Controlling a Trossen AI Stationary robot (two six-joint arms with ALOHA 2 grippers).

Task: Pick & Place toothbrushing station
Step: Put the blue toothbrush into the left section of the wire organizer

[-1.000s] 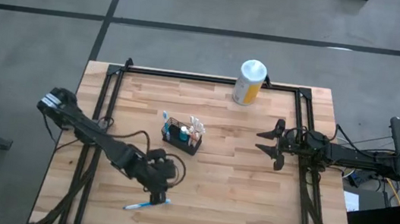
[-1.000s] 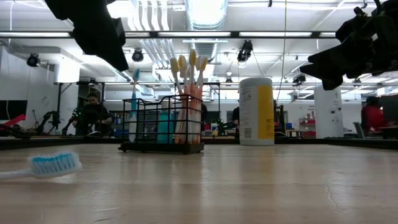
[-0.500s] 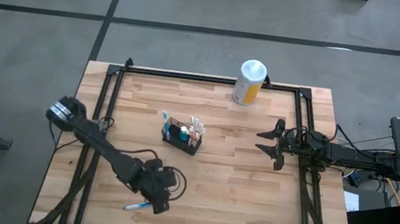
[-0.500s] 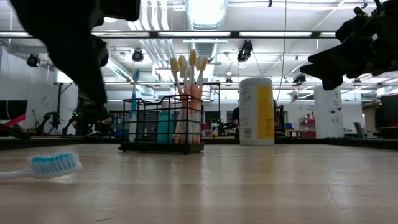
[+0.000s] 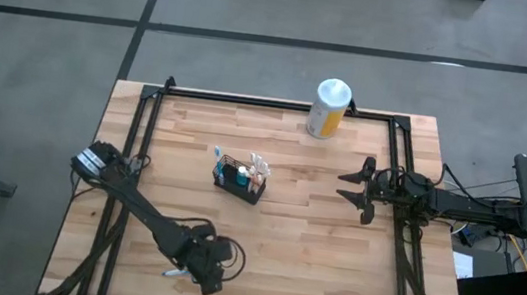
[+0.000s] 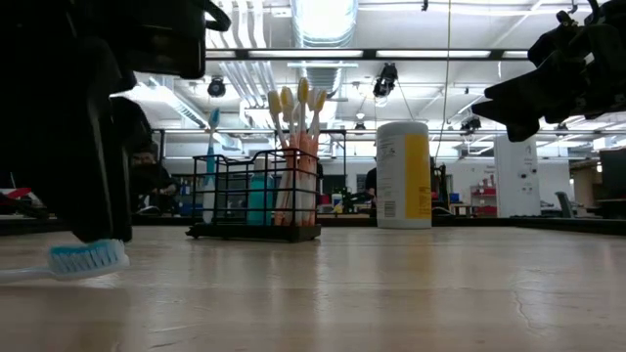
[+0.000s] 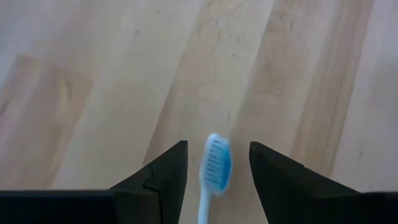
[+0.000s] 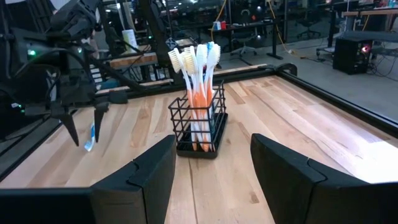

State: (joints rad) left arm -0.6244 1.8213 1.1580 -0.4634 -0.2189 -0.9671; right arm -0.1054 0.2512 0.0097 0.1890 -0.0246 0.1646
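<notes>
A loose blue-and-white toothbrush [image 5: 174,273] lies flat on the wooden table near its front edge, left of centre. My left gripper [image 5: 197,274] points steeply down over it, open. Its two fingers stand on either side of the blue bristle head [image 7: 217,165] without touching it. The toothbrushing station [image 5: 241,177], a small black wire basket, stands on its base mid-table and holds several upright toothbrushes [image 6: 293,147] and a blue tube. My right gripper [image 5: 351,188] waits open and level above the table's right side.
A white-and-yellow canister [image 5: 329,108] stands at the table's far edge, right of centre. A black metal frame [image 5: 134,132] runs along the table's left, far and right sides. Bare wood lies between the basket and my right gripper.
My left gripper has gone down and toward the table's near edge, rolling a little as it went. It now straddles the loose toothbrush's head, where before it hung well above the table. Its fingers have stayed open, and the toothbrush has not moved.
</notes>
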